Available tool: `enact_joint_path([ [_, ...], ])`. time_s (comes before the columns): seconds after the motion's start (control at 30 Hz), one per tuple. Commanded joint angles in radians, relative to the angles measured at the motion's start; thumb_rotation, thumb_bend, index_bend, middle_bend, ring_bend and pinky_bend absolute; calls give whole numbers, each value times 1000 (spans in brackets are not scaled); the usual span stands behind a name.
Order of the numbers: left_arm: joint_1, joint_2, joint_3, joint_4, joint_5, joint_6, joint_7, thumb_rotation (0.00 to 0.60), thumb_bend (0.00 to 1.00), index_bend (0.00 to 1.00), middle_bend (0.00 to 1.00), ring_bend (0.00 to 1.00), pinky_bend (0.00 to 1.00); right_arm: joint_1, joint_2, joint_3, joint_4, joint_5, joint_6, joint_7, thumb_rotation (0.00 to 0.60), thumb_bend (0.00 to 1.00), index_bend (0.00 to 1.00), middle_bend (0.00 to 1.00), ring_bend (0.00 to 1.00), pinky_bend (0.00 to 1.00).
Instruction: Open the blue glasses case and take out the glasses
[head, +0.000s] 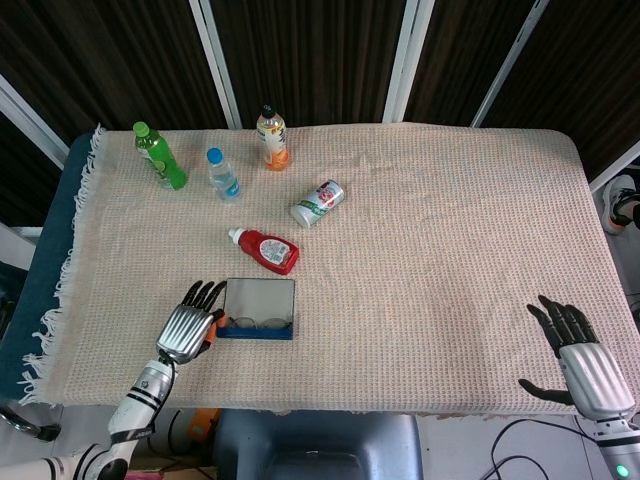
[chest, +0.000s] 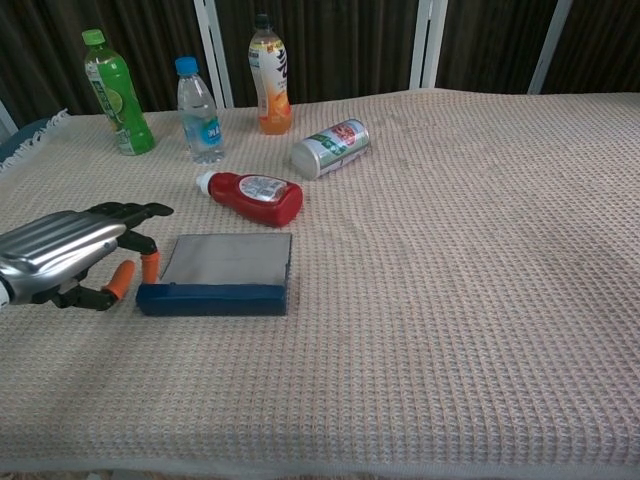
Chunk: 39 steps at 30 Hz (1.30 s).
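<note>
Blue glasses case (head: 256, 311), open, lid laid flat, just below the red ketchup bottle (head: 266, 249). Glasses (head: 255, 323) lying inside along the near wall.

- The left hand (head: 186, 328) lies low near the front-left of the table, back facing up, fingers (chest: 135, 212) stretched forward and slightly spread, holding nothing.
- Its forearm runs back toward the lower left.
- The right hand (head: 585, 366) sits at the front-right corner, fingers apart, thumb out to the side, empty.
</note>
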Motion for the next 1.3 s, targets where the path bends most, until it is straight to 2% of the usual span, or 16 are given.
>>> enact_joint_path([
  [0.03, 14, 33, 30, -36, 26, 2, 4, 600, 731, 509, 0, 0, 0, -1, -1, -1, -1, 0, 0, -3, 600, 152, 0, 0, 0, 33],
  [0.17, 28, 67, 73, -72, 76, 8, 14, 600, 734, 513, 0, 0, 0, -3, -2, -1, -2, -2, 3, -5, 600, 152, 0, 0, 0, 33],
  [0.4, 42, 85, 142, -109, 182, 3, -43, 600, 749, 547, 0, 0, 0, -4, -1, -3, -3, -8, 7, -2, 600, 153, 0, 0, 0, 33],
  [0.57, 42, 82, 169, -141, 224, -21, -68, 600, 748, 513, 0, 0, 0, -8, 2, -3, -1, -13, 17, 11, 600, 152, 0, 0, 0, 33],
  [0.83, 47, -12, 174, -72, 343, 26, -153, 600, 747, 421, 0, 0, 0, -13, 9, -5, 3, -24, 32, 34, 600, 152, 0, 0, 0, 33],
  [1.0, 44, -55, 161, -47, 360, 25, -163, 600, 743, 373, 0, 0, 0, -16, 15, -3, 7, -28, 43, 55, 600, 152, 0, 0, 0, 33],
  [1.3, 34, -117, 155, -14, 383, 6, -138, 600, 740, 352, 0, 0, 0, -24, 23, -1, 12, -33, 63, 80, 600, 153, 0, 0, 0, 33],
])
